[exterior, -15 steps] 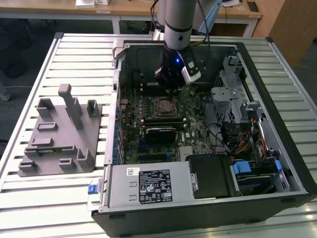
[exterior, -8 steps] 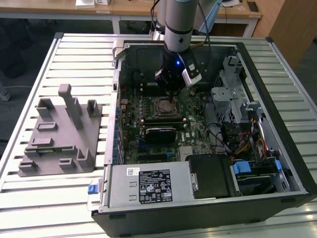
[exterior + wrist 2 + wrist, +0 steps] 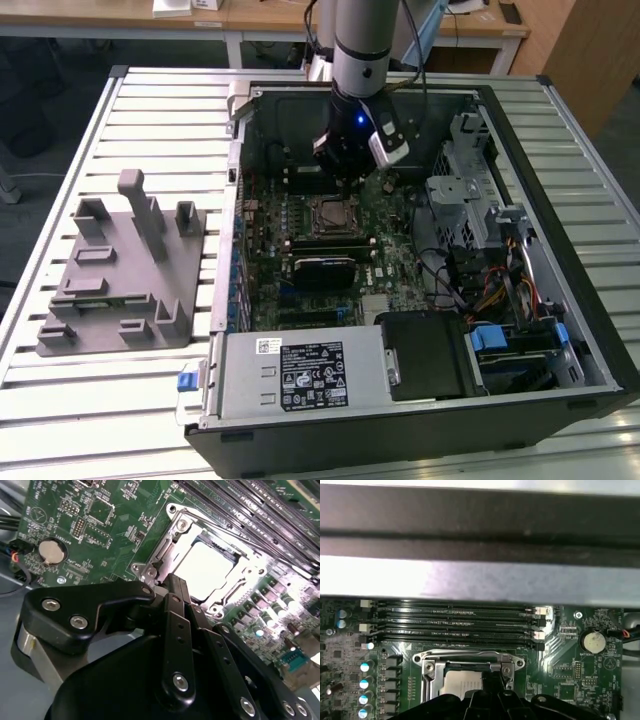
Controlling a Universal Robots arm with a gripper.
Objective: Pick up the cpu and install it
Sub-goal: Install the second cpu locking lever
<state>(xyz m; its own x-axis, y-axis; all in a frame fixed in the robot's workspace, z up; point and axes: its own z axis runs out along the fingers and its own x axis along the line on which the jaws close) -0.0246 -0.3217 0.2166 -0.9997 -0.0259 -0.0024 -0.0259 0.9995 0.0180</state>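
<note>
Open computer case [image 3: 520, 130] lying on a slatted table [image 3: 60, 420]. Pale silver cpu [image 3: 204, 570] seated in the motherboard socket [image 3: 235, 592], metal frame around it, beside the memory slots [image 3: 455, 622]. Black end effector [image 3: 172, 580] poised just above the socket edge, fingers pressed together, holding nothing. Grey plastic tray [image 3: 125, 275] resting on the table beside the case, towards the exterior view's left.

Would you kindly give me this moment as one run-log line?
gripper: above socket, empty | cpu: seated in motherboard socket | grey tray: outside the case
</note>
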